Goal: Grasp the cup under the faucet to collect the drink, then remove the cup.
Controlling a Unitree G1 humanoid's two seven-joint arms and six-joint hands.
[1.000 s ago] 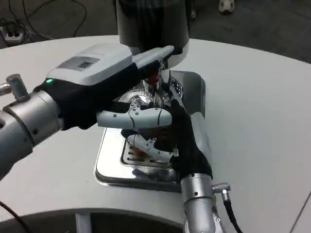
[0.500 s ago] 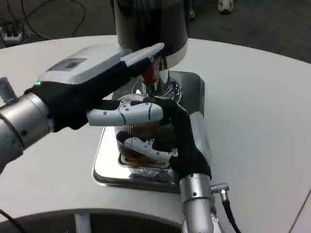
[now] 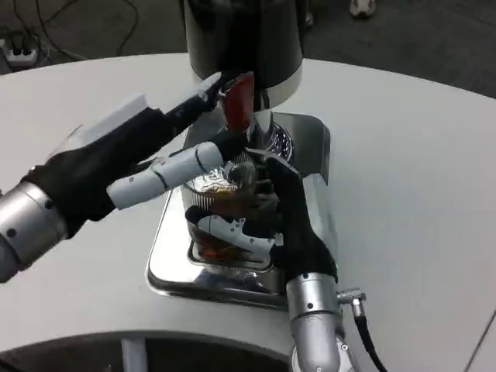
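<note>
Gripping the clear cup [image 3: 217, 221] on the steel tray [image 3: 174, 267], right hand [image 3: 271, 213]; left hand [image 3: 147, 155] fingers spread.

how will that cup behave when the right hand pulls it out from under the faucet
The cup looks like clear glass, so it should not flex under the right hand. Dark drink inside adds weight and could slosh if tilted. It stands on a shiny drip tray, probably slick.

You see a mirror-glossy chrome drip tray [image 3: 167, 267] at centre, a clear glossy glass cup [image 3: 208, 221] on it, and a matt white table [image 3: 411, 178].
</note>
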